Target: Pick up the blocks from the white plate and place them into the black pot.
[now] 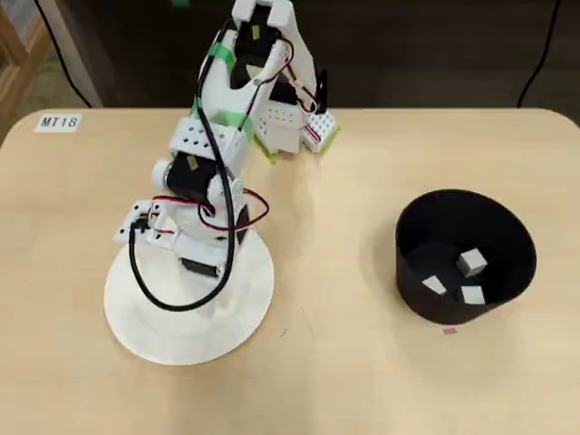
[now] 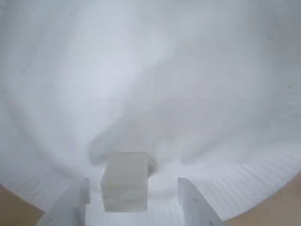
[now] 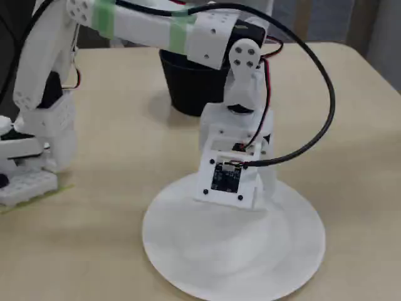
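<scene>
In the wrist view my gripper (image 2: pixel 131 189) is open, low over the white plate (image 2: pixel 155 80). One off-white block (image 2: pixel 126 181) lies on the plate between the two fingers (image 2: pixel 192 203), with a gap on each side. In the overhead view the arm covers the upper part of the plate (image 1: pixel 246 313) and hides the gripper and this block. The black pot (image 1: pixel 412 231) stands to the right and holds three blocks (image 1: pixel 471 263). In the fixed view the wrist hangs over the plate (image 3: pixel 188 251), with the pot (image 3: pixel 188 88) behind it.
The arm's base (image 1: pixel 290 127) sits at the table's back edge. A label reading MT18 (image 1: pixel 60 121) is at the back left corner. A small pink mark (image 1: pixel 450 330) lies in front of the pot.
</scene>
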`<state>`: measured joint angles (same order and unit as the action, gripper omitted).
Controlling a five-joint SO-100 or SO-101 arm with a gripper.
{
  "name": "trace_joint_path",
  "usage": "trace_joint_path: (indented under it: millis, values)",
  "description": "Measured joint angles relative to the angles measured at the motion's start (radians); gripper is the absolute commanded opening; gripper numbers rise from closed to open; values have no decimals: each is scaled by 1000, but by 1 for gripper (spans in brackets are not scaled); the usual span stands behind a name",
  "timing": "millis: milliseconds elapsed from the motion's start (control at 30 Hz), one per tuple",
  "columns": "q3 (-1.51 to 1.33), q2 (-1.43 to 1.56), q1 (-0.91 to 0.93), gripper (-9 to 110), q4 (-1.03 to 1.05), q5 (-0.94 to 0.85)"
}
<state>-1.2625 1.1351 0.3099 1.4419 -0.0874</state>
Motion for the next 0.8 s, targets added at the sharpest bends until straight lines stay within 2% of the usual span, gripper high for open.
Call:
trace_joint_path:
  millis: [133,500,800]
  values:
    - [0,-18,0,-2,-41,6]
    - [8,-2,9,-2,-130,-58]
    - [8,333,-164,-2,-265,-268]
